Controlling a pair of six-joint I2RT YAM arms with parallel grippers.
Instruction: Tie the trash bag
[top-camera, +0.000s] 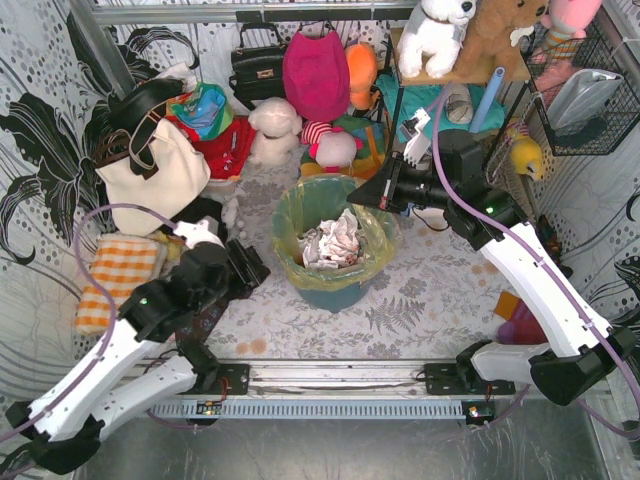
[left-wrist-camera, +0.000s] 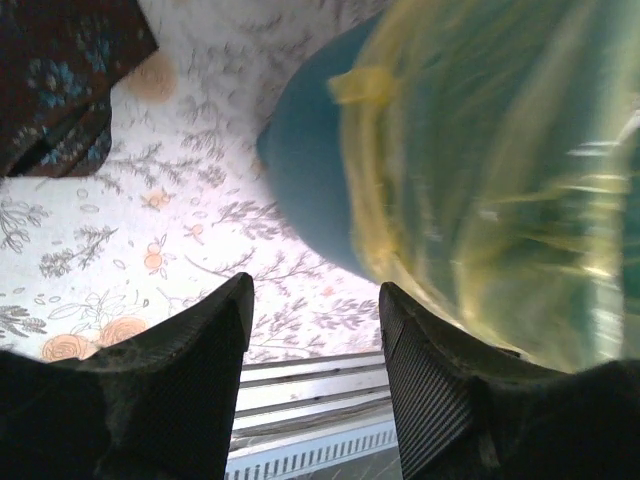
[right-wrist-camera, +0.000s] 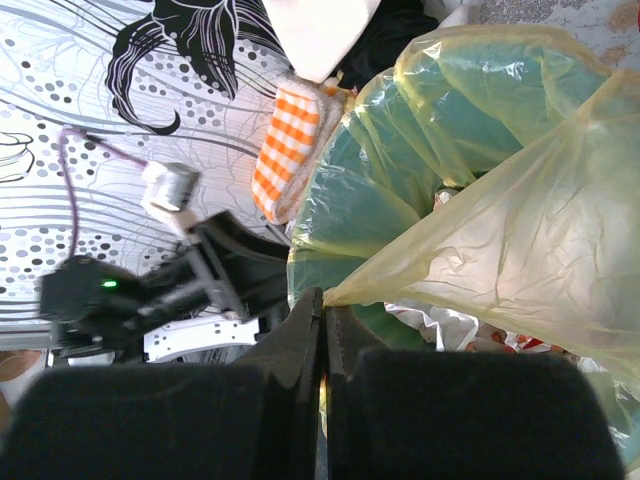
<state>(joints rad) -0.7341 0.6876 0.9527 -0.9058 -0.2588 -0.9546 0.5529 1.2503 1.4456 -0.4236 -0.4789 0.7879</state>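
The trash bag (top-camera: 373, 228), thin yellow-green plastic, lines the round teal bin (top-camera: 335, 292) at the table's middle, with crumpled white paper (top-camera: 330, 243) inside. My right gripper (top-camera: 362, 196) is at the bin's back right rim. In the right wrist view it (right-wrist-camera: 322, 300) is shut on a pinched corner of the trash bag (right-wrist-camera: 520, 230), which is pulled up taut into a tent. My left gripper (top-camera: 255, 268) is well above the table beside the bin's left side. In the left wrist view it (left-wrist-camera: 315, 290) is open with nothing between the fingers, and the trash bag (left-wrist-camera: 480, 150) and bin (left-wrist-camera: 305, 170) lie just ahead, blurred.
A cream tote bag (top-camera: 155, 175) and an orange checked cloth (top-camera: 120, 270) lie at the left. Plush toys (top-camera: 315, 75) and a black handbag (top-camera: 258, 65) crowd the back. A wire basket (top-camera: 585, 90) hangs at the right. A metal rail (top-camera: 330, 378) runs along the near edge.
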